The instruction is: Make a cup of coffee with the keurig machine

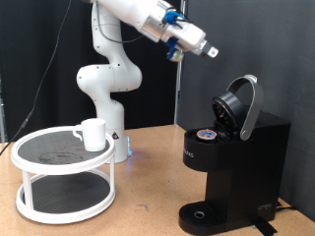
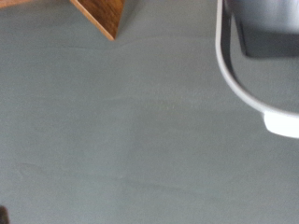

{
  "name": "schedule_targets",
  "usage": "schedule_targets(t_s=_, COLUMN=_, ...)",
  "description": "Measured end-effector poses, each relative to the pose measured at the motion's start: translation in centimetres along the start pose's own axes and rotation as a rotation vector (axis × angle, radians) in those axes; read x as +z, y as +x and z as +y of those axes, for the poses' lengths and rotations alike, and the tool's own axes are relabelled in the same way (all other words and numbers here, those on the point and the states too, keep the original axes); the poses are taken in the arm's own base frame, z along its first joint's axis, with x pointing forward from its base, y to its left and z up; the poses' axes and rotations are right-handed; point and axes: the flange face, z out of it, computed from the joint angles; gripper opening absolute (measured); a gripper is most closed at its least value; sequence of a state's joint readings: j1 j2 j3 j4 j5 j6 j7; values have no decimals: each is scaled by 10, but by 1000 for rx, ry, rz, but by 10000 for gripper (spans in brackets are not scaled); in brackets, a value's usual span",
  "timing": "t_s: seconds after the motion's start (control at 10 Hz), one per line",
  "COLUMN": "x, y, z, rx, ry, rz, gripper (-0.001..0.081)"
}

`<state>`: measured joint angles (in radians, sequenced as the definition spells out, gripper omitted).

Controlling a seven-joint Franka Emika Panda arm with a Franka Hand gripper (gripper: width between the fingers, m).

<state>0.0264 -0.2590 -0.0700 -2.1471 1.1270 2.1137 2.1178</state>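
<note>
Keurig machine [image 1: 231, 157], lid raised, pod [image 1: 206, 136] seated in chamber.
Cup [image 1: 93, 134] on white rack [image 1: 64, 177]; gripper [image 1: 209, 51] high above, finger state cannot be told.

One arm [image 1: 108, 59] is seen, bearing one gripper [image 1: 209, 51]. One keurig machine [image 1: 231, 162] is counted, its single lid [image 1: 243, 106] raised, with one pod [image 1: 206, 136] seated in it. One cup [image 1: 93, 134] is counted — on one white rack [image 1: 64, 202] of two tiers. One table [image 1: 148, 211] is seen.
</note>
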Motion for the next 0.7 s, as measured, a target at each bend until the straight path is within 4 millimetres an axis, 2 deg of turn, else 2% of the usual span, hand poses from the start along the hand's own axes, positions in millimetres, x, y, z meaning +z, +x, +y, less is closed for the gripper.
schedule_targets(t_s=0.3, x=30, y=-20, z=29, rx=33, ry=10, rz=53, gripper=734)
schedule_targets(t_s=0.7, x=79, y=-35, z=63, rx=-4, ry=38, rz=168, gripper=734)
